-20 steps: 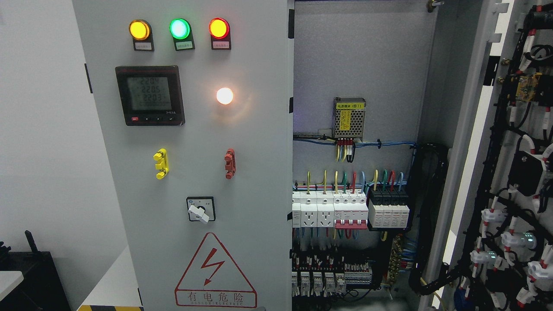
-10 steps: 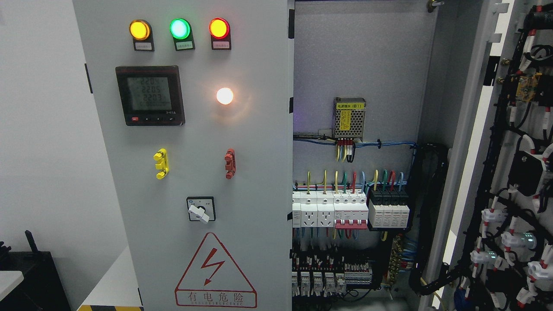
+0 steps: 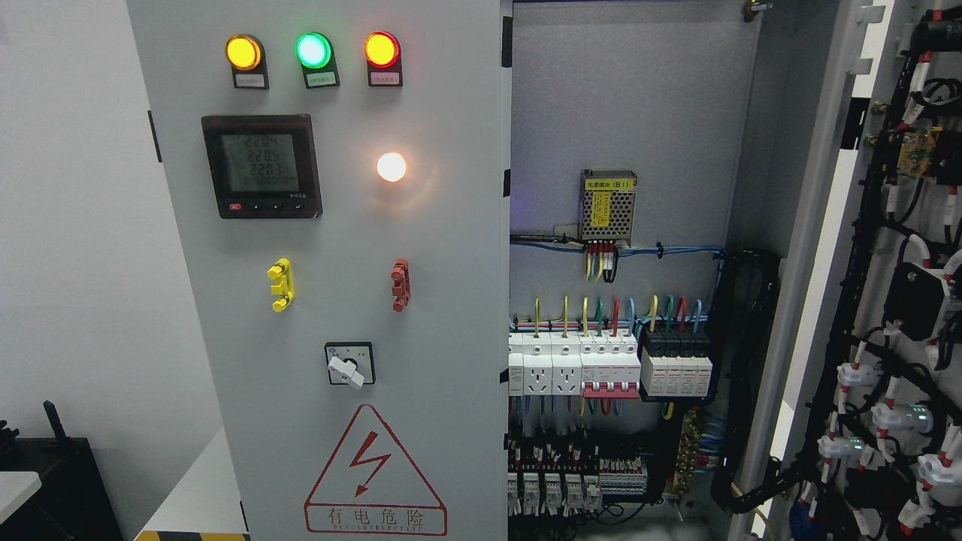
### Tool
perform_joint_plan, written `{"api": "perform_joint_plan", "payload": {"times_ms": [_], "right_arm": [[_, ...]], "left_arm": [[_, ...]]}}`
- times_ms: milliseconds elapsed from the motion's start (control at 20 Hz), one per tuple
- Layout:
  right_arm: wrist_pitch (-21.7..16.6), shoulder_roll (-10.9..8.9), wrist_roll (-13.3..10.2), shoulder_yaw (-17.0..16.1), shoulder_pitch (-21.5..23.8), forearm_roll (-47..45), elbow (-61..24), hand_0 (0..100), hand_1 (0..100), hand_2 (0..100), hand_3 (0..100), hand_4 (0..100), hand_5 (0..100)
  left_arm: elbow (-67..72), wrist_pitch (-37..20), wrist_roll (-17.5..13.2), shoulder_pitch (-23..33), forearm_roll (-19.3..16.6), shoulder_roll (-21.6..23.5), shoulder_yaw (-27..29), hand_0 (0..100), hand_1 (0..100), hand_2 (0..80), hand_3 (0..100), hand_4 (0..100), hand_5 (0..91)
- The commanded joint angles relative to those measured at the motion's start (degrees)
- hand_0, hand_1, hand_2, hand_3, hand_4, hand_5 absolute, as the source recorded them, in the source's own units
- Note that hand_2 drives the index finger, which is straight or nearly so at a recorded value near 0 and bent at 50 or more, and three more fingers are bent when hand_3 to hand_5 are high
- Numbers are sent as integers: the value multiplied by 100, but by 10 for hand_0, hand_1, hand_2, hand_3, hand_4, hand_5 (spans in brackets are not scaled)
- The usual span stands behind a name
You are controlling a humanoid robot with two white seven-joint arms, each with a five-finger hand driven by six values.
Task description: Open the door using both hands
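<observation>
Evidently the right door (image 3: 894, 285) at three o'clock already swings wide, baring the breakers (image 3: 609, 364), while the left door (image 3: 338, 300) at nine o'clock stands shut. Neither hand shows, so their fingers cannot be told.

grey left door (image 3: 421, 300) shut, carrying lamps, meter and warning triangle; right door (image 3: 894, 300) at 3 o'clock swung wide open, its wired inner face showing.
</observation>
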Motion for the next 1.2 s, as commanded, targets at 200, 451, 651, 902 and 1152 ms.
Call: {"api": "perform_joint_plan", "payload": {"times_ms": [200, 451, 651, 902, 1152], "right_arm": [[1, 0, 0, 0, 0, 0, 5, 0, 0, 0, 0, 0, 0], [1, 0, 0, 0, 0, 0, 5, 0, 0, 0, 0, 0, 0], [1, 0, 0, 0, 0, 0, 5, 0, 0, 0, 0, 0, 0], [1, 0, 0, 0, 0, 0, 5, 0, 0, 0, 0, 0, 0], [1, 0, 0, 0, 0, 0, -4, 0, 0, 0, 0, 0, 0]], "left_arm": [[325, -752, 1, 1555, -577, 854, 18, 0, 0, 0, 0, 42, 0], [791, -1058, -8, 2169, -972, 828, 18, 0, 0, 0, 0, 42, 0], [1266, -1665, -8, 2829, -1351, 766, 18, 0, 0, 0, 0, 42, 0], [2003, -1710, -8, 3041, -1474, 363, 18, 0, 0, 0, 0, 42, 0], [3154, -1710, -8, 3023, -1483, -296, 18, 0, 0, 0, 0, 42, 0]]}}
